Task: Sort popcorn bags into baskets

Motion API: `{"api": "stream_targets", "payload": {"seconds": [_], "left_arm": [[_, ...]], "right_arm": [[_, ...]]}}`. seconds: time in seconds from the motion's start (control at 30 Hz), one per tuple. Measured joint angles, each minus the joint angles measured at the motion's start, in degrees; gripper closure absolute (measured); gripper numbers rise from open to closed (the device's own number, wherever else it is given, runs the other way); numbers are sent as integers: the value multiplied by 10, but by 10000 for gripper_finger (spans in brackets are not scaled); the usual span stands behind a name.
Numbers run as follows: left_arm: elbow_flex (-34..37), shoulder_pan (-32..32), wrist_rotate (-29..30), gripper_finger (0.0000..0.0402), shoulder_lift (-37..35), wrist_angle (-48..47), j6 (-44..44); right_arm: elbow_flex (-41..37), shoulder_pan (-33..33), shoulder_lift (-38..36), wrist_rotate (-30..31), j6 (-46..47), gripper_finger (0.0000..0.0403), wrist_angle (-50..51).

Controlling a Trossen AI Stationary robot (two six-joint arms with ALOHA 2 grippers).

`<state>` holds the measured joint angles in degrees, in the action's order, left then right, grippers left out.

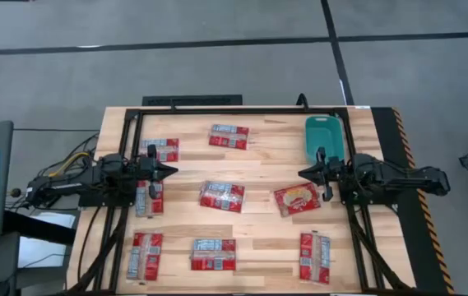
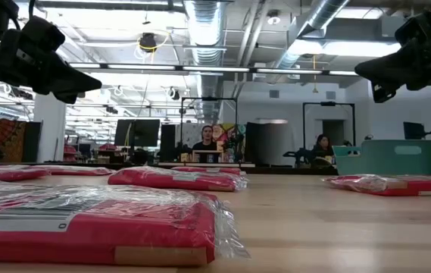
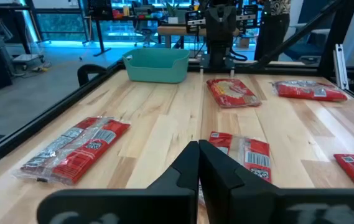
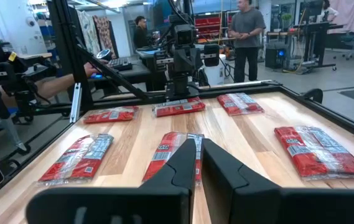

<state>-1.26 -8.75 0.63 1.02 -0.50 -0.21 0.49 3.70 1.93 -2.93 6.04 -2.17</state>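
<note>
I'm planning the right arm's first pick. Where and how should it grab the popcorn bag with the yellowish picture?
Judging by its pose, pinch the yellow-pictured bag across its narrow width from straight above; it lies flat, slightly skewed, just off the right gripper.

Popcorn bags (image 1: 222,196): red with white-grey label panels; one bag (image 1: 297,198) carries a yellowish picture. Basket (image 1: 323,136): plain teal-green. Table (image 1: 271,164): pale wood grain, with a black frame (image 1: 242,113) and dark arms.
</note>
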Motion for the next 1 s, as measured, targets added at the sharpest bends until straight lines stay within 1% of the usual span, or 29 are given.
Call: {"api": "stream_targets", "payload": {"seconds": [0.83, 1.0], "left_arm": [[0, 0, 0, 402, 0, 0, 0], [0, 0, 0, 401, 0, 0, 0]], "right_arm": [[0, 2, 0, 2, 0, 351, -2], [0, 7, 0, 16, -4, 351, -32]]}}
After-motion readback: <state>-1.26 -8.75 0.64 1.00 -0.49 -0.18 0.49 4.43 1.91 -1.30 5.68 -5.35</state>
